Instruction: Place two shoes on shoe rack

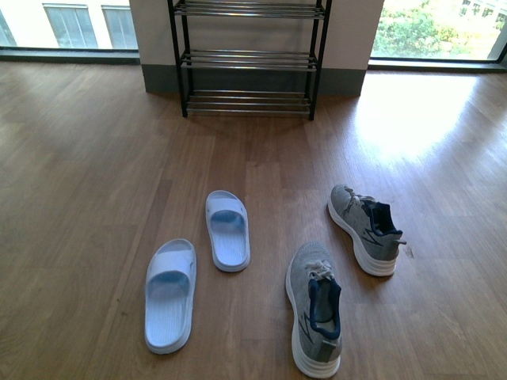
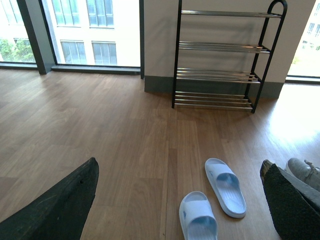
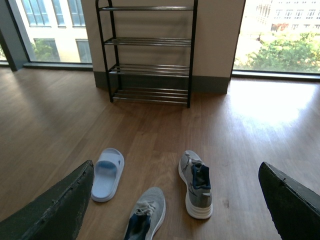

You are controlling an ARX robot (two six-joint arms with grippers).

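Observation:
Four shoes lie on the wooden floor in front of the shoe rack (image 1: pixel 248 57). Two pale blue slides (image 1: pixel 228 229) (image 1: pixel 169 294) are on the left. Two grey sneakers (image 1: pixel 366 229) (image 1: pixel 315 309) are on the right. Neither arm shows in the front view. My left gripper (image 2: pixel 179 165) hangs open above the floor, with both slides (image 2: pixel 226 186) (image 2: pixel 199 217) between its fingers (image 2: pixel 60 210) and well below them. My right gripper (image 3: pixel 176 166) is open too, high over the sneakers (image 3: pixel 196 184) (image 3: pixel 145 217) and one slide (image 3: pixel 107 174). All rack shelves (image 2: pixel 217 75) (image 3: pixel 150 69) are bare.
The rack stands against a pale wall section with a dark skirting (image 1: pixel 158 79), flanked by floor-level windows (image 1: pixel 71 28) (image 1: pixel 436 28). Open wooden floor (image 1: pixel 253 150) lies between the shoes and the rack. Bright sun falls on the floor at the right (image 1: pixel 412 119).

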